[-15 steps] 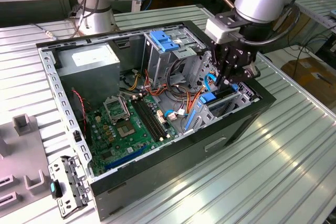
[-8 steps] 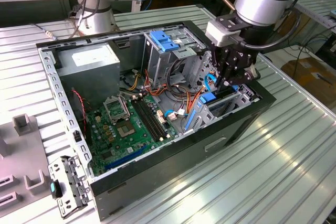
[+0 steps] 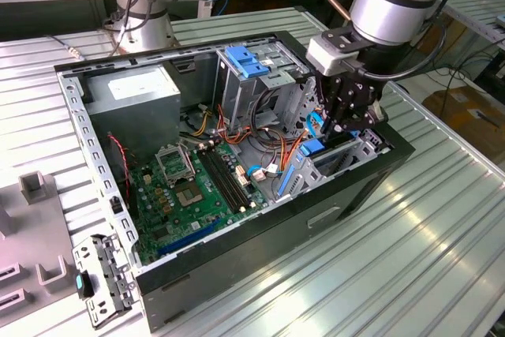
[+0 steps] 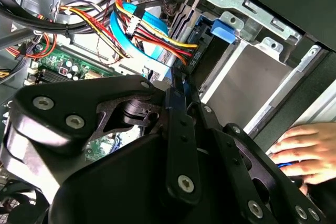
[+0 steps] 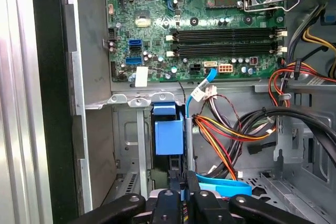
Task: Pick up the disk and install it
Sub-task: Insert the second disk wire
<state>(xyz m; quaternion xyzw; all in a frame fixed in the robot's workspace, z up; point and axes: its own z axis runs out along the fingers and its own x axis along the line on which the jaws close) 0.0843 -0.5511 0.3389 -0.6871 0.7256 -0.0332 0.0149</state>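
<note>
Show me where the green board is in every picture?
Exterior view: the green board lies flat inside the open case.
Second wrist view: a strip shows beside the coloured wires.
First wrist view: it spreads beyond those wires.
Shared landmark: the coloured wires.

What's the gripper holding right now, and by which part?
Cannot tell: the gripper sits beside the disk in the drive bay, but any contact is hidden.
</note>
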